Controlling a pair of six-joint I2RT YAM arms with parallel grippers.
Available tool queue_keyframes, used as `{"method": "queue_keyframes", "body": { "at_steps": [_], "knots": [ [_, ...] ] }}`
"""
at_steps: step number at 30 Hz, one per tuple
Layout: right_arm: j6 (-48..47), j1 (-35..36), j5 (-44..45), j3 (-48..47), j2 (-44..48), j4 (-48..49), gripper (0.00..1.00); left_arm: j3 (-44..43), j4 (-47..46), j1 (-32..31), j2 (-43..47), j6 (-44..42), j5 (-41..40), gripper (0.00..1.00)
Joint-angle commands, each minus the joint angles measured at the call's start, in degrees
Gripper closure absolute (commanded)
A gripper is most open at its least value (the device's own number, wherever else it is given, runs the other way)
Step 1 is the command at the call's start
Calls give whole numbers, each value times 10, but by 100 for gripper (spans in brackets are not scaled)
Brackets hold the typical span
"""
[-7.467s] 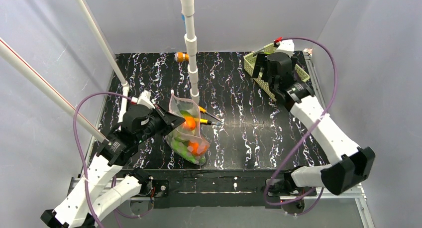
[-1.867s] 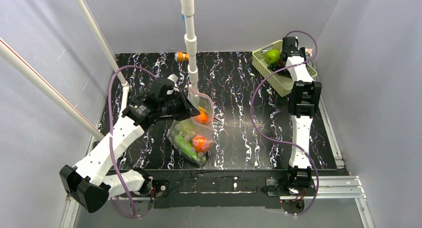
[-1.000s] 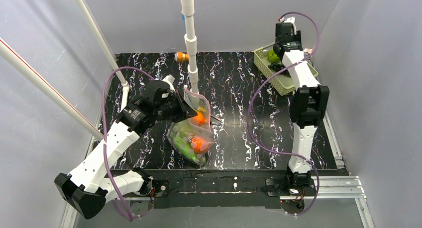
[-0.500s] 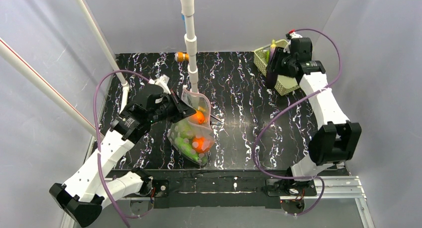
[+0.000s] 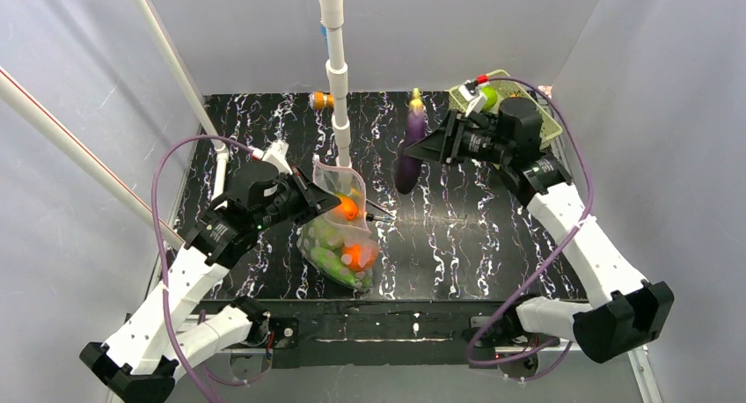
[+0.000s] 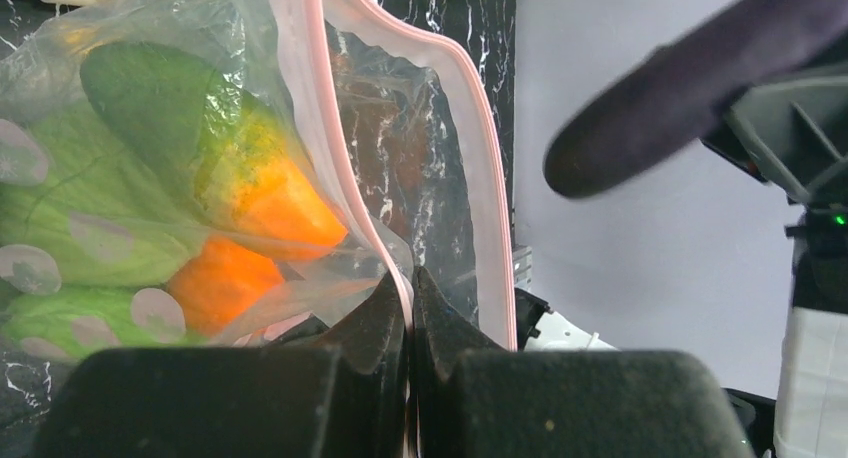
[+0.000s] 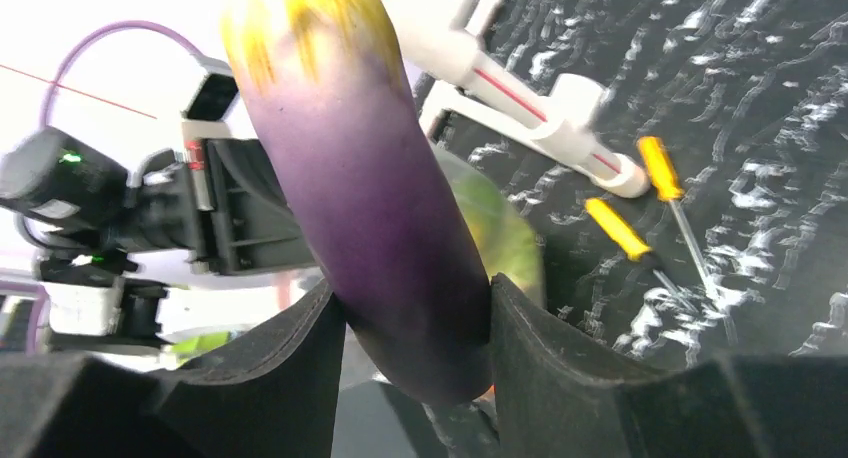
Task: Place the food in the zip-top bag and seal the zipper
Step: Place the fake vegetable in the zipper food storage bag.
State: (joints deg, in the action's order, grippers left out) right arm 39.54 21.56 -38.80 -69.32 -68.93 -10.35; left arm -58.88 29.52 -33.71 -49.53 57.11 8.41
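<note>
Pinches the zipper [image 6: 335, 158] with the left gripper [image 6: 410, 290], propping the zip-top bag [image 5: 339, 245] open; clamps the purple eggplant [image 7: 385, 218] in the right gripper [image 7: 410, 296], seemingly bound there.

A table [image 5: 457, 245] with a black top veined in white stands between plain pale grey walls [image 5: 440, 25] under even light. White pipes [image 5: 334, 60] rise from the tabletop, one upright, two slanting at the left. A metal frame [image 5: 396, 326] runs along the near edge.

**White shells, black joints**

We see two arms, the left arm [image 5: 182, 275] and the right arm [image 5: 585, 240], each in smooth white shells with black joint housings. A purple cable [image 5: 202, 138] loops along each. Both end in black, tapering fingers [image 7: 600, 378].
</note>
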Motion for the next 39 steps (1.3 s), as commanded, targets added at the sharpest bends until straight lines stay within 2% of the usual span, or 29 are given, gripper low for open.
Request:
{"method": "queue_keyframes", "body": {
  "at_steps": [1, 5, 9, 13, 17, 19, 24, 34, 36, 39],
  "knots": [
    [31, 130, 34, -95, 27, 31, 99, 20, -15, 0, 41, 14, -26, 100],
    [9, 212, 95, -120, 12, 41, 99, 20, -8, 0, 43, 17, -26, 100],
    [-50, 290, 183, -168, -23, -2, 99, 22, -5, 0, 54, 23, -30, 100],
    [-99, 344, 303, -170, -40, -16, 99, 27, -7, 0, 60, 32, -30, 100],
    [-133, 377, 368, -165, -66, -9, 99, 36, -17, 0, 69, 42, -26, 100],
    [-152, 388, 404, -163, -75, -8, 99, 38, -18, 0, 74, 45, -26, 100],
    [-180, 396, 427, -169, -96, -45, 99, 41, -22, 0, 83, 53, -22, 100],
    [-186, 414, 436, -75, -62, -60, 99, 66, -55, 0, 93, 76, -18, 100],
    [-208, 414, 462, -69, -55, -76, 99, 65, -54, 0, 95, 74, -17, 100],
    [-261, 415, 545, -67, -46, -105, 99, 60, -43, 0, 104, 70, -24, 100]
  ]
}}
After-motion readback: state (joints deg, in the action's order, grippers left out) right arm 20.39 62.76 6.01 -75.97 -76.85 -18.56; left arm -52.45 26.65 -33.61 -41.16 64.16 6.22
